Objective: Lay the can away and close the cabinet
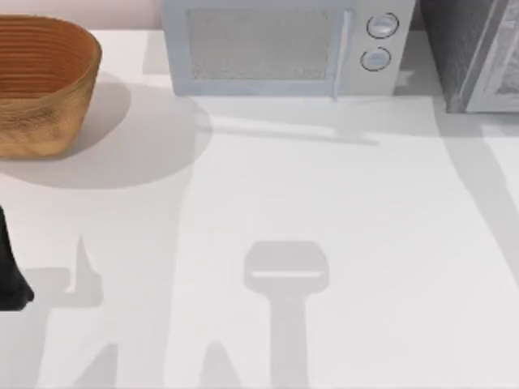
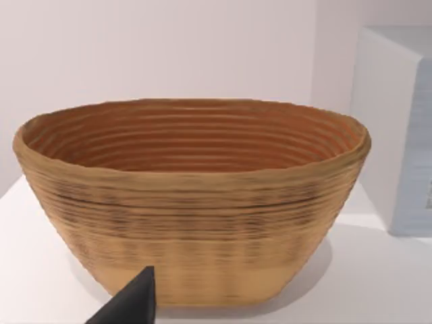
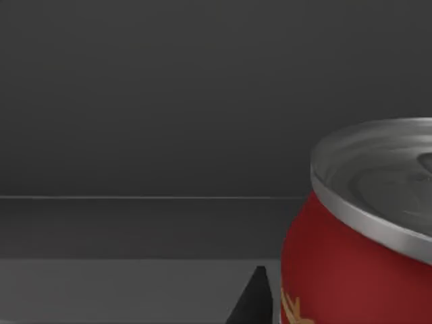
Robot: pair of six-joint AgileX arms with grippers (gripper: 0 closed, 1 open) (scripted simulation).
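Observation:
The can (image 3: pixel 351 250) is red with a silver-grey lid and a bit of yellow print. It stands very close in the right wrist view, against a dark grey wall and floor. A dark part of my right gripper (image 3: pixel 251 300) sits just beside the can, with a thin gap showing between them. The grey cabinet (image 1: pixel 462 49) is at the table's back right corner, with a lighter panel (image 1: pixel 499 73) slanting along its right side. My left arm (image 1: pixel 10 275) is parked at the table's left edge, and the tip of its gripper (image 2: pixel 131 304) points at the basket.
A woven basket (image 1: pixel 40 121) stands at the back left, seen near in the left wrist view as the basket (image 2: pixel 192 223). A pale microwave (image 1: pixel 284 44) stands at the back middle. Arm shadows fall across the white table (image 1: pixel 268 186).

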